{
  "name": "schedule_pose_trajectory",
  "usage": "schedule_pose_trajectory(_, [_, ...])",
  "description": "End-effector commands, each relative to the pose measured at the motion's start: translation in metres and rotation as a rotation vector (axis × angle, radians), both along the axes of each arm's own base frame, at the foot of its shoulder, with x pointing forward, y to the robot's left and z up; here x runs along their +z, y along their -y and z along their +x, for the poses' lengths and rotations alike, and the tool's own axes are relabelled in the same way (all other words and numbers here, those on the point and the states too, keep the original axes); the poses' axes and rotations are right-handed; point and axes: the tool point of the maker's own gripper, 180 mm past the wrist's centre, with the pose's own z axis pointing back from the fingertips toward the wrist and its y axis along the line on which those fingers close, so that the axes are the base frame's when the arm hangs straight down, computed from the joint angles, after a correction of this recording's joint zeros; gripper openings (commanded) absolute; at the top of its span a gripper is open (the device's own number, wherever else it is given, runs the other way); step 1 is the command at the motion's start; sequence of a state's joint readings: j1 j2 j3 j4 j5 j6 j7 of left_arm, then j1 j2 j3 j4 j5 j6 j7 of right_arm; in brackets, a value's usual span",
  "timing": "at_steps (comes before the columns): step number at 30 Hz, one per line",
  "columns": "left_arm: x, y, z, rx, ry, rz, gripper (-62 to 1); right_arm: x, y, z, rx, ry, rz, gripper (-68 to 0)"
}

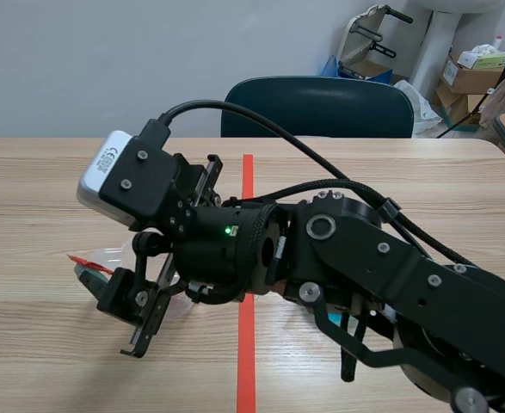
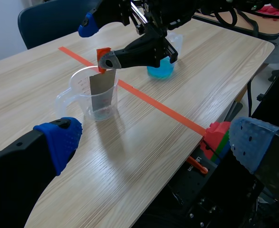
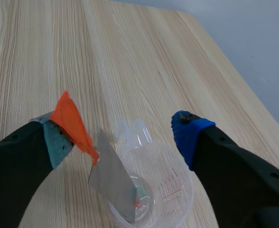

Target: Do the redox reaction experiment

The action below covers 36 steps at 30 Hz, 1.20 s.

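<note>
A clear measuring beaker [image 2: 77, 88] stands on the table left of the red tape line, partly hidden under the right arm in the scene view [image 1: 106, 253]. A grey metal sheet [image 2: 102, 92] with an orange tab [image 2: 102, 52] leans inside it. My right gripper [image 3: 125, 128] hangs open over the beaker [image 3: 163, 190]; the orange tab [image 3: 72, 123] touches one pad, and the sheet [image 3: 111, 178] slants down into the cup. A second beaker of blue liquid [image 2: 159, 71] stands beyond the tape. My left gripper [image 2: 156, 142] is open and low, well short of the beaker, holding nothing.
The right arm [image 1: 390, 275] crosses the tape line from the right. A dark chair [image 1: 321, 107] stands behind the table's far edge, with cardboard boxes [image 1: 471, 73] at the back right. A red and green part [image 2: 217, 137] sits at the table's edge near my left gripper.
</note>
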<state>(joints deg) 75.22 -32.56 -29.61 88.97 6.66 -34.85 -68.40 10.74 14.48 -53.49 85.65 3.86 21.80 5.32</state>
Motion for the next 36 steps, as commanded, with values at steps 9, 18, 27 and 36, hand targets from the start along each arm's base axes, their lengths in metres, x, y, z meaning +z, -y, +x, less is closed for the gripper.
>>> schedule_pose_trajectory(9, [0.005, 0.002, 0.002, -0.004, 0.016, -0.019, 1.4, 0.013, -0.001, 0.003, 0.004, 0.026, 0.034, -53.4])
schedule_pose_trajectory(18, [-0.005, 0.002, 0.004, -0.006, -0.009, 0.026, 1.4, 0.015, 0.000, 0.002, 0.009, 0.033, 0.049, -66.9])
schedule_pose_trajectory(27, [-0.005, 0.001, 0.007, -0.006, 0.002, 0.028, 1.4, 0.046, 0.006, 0.013, -0.031, 0.038, 0.069, -66.9])
schedule_pose_trajectory(36, [-0.004, 0.002, 0.007, -0.004, 0.000, 0.025, 1.4, 0.085, 0.004, 0.010, -0.009, 0.024, 0.072, -66.9])
